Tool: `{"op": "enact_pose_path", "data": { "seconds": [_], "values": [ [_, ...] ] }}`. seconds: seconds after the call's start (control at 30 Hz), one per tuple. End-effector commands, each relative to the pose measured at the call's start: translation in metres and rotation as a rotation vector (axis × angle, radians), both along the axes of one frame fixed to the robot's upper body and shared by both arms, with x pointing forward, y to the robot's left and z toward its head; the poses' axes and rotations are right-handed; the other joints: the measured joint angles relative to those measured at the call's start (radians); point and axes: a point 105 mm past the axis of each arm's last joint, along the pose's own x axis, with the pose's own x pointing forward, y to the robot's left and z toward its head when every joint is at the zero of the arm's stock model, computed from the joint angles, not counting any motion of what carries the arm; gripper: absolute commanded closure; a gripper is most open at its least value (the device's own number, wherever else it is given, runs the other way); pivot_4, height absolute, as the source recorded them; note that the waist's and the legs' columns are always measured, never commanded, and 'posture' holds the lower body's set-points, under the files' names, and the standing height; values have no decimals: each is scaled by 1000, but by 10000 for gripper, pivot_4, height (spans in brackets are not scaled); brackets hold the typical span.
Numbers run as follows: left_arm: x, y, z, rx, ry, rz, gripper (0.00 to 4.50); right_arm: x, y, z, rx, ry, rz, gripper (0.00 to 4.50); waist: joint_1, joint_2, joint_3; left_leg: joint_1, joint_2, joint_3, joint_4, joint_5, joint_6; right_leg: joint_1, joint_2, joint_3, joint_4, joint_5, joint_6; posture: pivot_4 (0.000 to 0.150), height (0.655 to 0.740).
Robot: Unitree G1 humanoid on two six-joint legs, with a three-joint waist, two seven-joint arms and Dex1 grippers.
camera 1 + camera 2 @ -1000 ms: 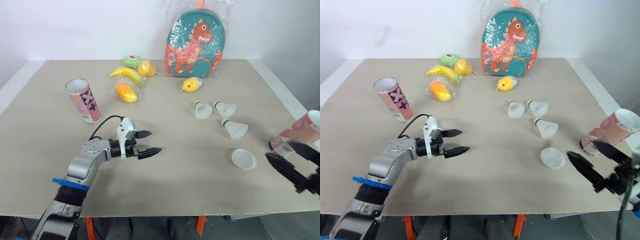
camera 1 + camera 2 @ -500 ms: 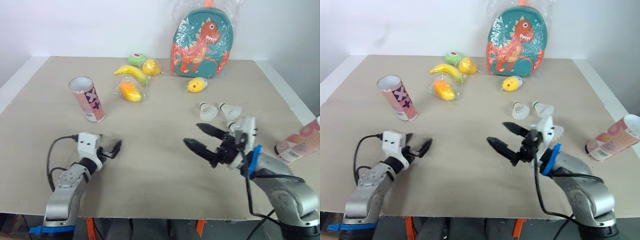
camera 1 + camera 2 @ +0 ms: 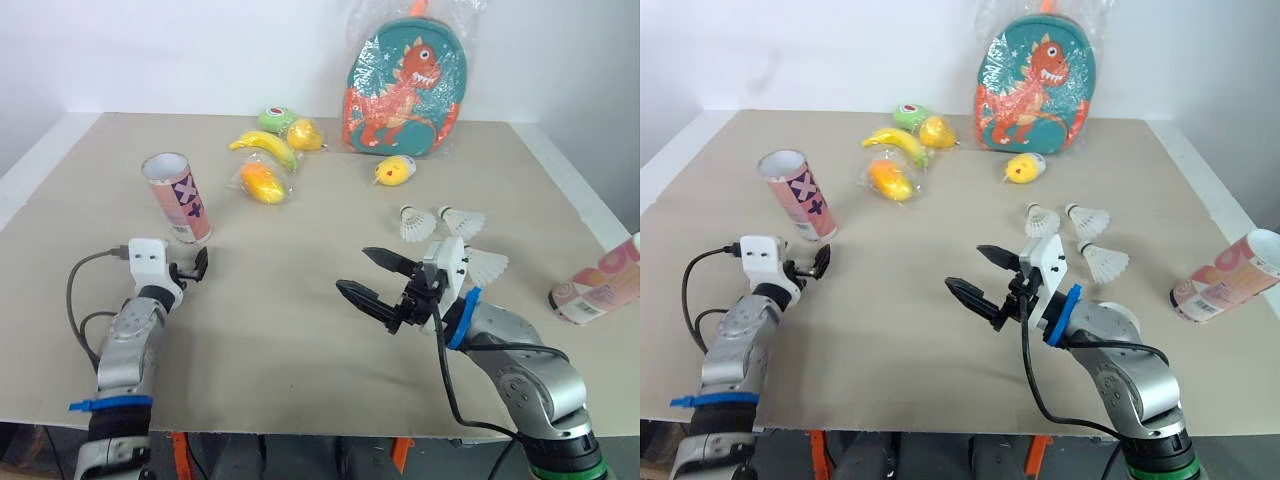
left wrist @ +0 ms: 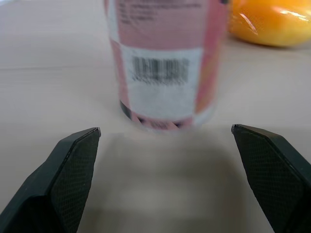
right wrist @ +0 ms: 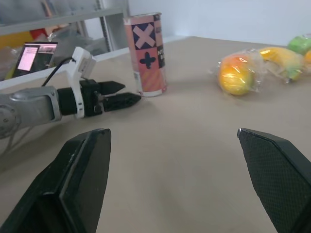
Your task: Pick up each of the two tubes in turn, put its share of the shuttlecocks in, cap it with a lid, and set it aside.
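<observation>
Over on the left of the tabletop [image 3: 280,375], head camera first: the upright pink tube [image 3: 178,197] stands open-mouthed, and the left gripper [image 3: 193,268] sits low just on its near side, pointing at its base. The right gripper [image 3: 353,270] hovers mid-tabletop, fingers spread wide and empty. Three shuttlecocks [image 3: 462,221] lie just to its far right, and the second tube [image 3: 600,290] stands upright at the right edge.

Left wrist view now: the fingers [image 4: 73,170] stand wide apart with nothing between them. The tube's barcode end is dead ahead, not yet inside the gap.

Right wrist view: that tube shows with the left gripper's tips just short of it, a wrapped orange fruit [image 5: 238,75] further along.

Judgement call: picking up this first tube looks like the step in hand. It's best played by driving straight forward until the tube sits deep between the fingers, then gripping above the base and squeezing gently. An off-centre nudge may topple it.
</observation>
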Motion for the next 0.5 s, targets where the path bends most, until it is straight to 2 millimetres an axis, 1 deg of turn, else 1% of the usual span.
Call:
{"op": "enact_pose_path", "data": {
  "seconds": [0.03,0.17,0.3,0.43,0.5],
  "values": [
    [16,4,3,10,1,-1,0,-11,2,17,-1,-68,22,504,1,0,0,0,0,0,0,0,0,0,0,0,0,0,0,1500,7347],
    [35,-7,9,30,-4,-77,0,-16,4,24,-17,-95,33,504,2,0,0,0,0,0,0,0,0,0,0,0,0,0,0,1500,7347],
    [50,-14,17,43,-22,-115,0,-18,5,30,-21,-114,33,504,3,0,0,-1,0,0,0,0,0,0,0,0,0,0,1,1500,7347],
    [58,-12,23,54,-35,-113,0,-19,5,31,-25,-120,33,504,3,0,0,-2,-1,0,-1,0,0,-1,0,0,-1,0,0,1500,7347],
    [65,-11,31,55,-46,-98,0,-19,5,31,-28,-120,28,504,3,-1,0,-2,-1,-1,-1,0,0,-1,0,0,-1,1,-1,1500,7347]
  ]
}}
